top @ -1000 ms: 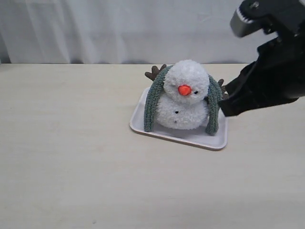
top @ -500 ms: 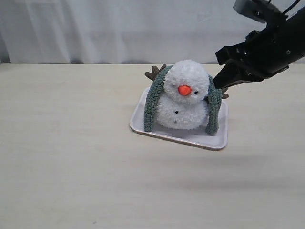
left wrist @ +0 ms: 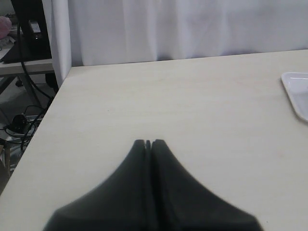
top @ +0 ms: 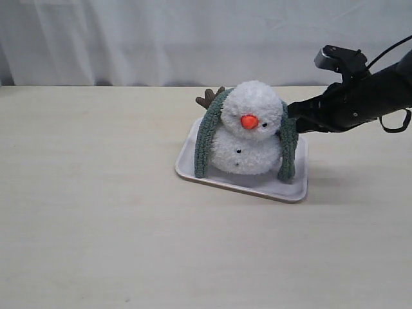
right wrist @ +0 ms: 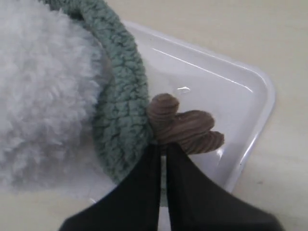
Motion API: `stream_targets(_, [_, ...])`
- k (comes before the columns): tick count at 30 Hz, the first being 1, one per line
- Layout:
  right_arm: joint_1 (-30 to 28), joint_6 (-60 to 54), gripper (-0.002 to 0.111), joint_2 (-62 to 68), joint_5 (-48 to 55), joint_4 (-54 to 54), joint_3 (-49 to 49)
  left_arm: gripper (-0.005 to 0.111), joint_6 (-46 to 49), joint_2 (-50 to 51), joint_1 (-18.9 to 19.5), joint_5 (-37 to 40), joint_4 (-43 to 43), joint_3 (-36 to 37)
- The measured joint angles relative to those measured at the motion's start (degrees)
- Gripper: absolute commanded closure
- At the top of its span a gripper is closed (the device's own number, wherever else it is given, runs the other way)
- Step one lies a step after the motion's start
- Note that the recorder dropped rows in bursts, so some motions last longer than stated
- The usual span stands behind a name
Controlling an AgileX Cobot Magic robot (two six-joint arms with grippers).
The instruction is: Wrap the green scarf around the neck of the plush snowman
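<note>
The plush snowman (top: 251, 129) sits on a white tray (top: 290, 190). The green scarf (top: 205, 138) lies over the back of its neck, and both ends hang down in front, one on each side. My right gripper (top: 291, 111) is shut, its tip at the snowman's right side. In the right wrist view the gripper (right wrist: 162, 146) meets the base of the brown twig arm (right wrist: 185, 126), right beside the scarf (right wrist: 120, 110), with nothing clearly held. My left gripper (left wrist: 148, 142) is shut and empty over bare table, away from the tray.
A white curtain (top: 161, 38) hangs behind the table's far edge. In the left wrist view, a corner of the tray (left wrist: 297, 94) shows at one side. The table's left edge (left wrist: 53, 110) drops off to cables and a stand below.
The right arm has swung from high and near the camera to a low, level reach, its tip now at the snowman's side. Snowman, scarf and tray have not moved.
</note>
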Motion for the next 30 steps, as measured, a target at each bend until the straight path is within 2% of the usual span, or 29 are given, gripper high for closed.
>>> stream_targets(6, [0.0, -8.5, 0.104, 1.7, 3.6, 5.5, 0.6, 0.107, 0.0, 0.0, 0.0, 0.0, 0.0, 0.0])
stream_targets(9, [0.0, -17.7, 0.104, 1.8, 10.2, 10.1, 0.7, 0.107, 0.0, 0.0, 0.0, 0.0, 0.0, 0.0])
stream_targets(11, [0.0, -18.8, 0.104, 1.8, 11.6, 10.7, 0.8, 0.107, 0.0, 0.0, 0.0, 0.0, 0.0, 0.0])
stream_targets(18, [0.0, -21.5, 0.104, 1.4, 12.2, 11.0, 0.6, 0.107, 0.0, 0.0, 0.0, 0.0, 0.0, 0.0])
stream_targets(22, [0.0, -25.6, 0.104, -1.7, 9.9, 15.7, 0.2, 0.107, 0.0, 0.0, 0.0, 0.0, 0.0, 0.0])
stream_targets(27, [0.0, -19.1, 0.104, -5.4, 17.1, 13.6, 0.4, 0.107, 0.0, 0.0, 0.0, 0.0, 0.0, 0.0])
stream_targets(30, [0.0, -8.6, 0.104, -13.7, 15.8, 4.1, 3.8, 0.107, 0.0, 0.0, 0.0, 0.0, 0.0, 0.0])
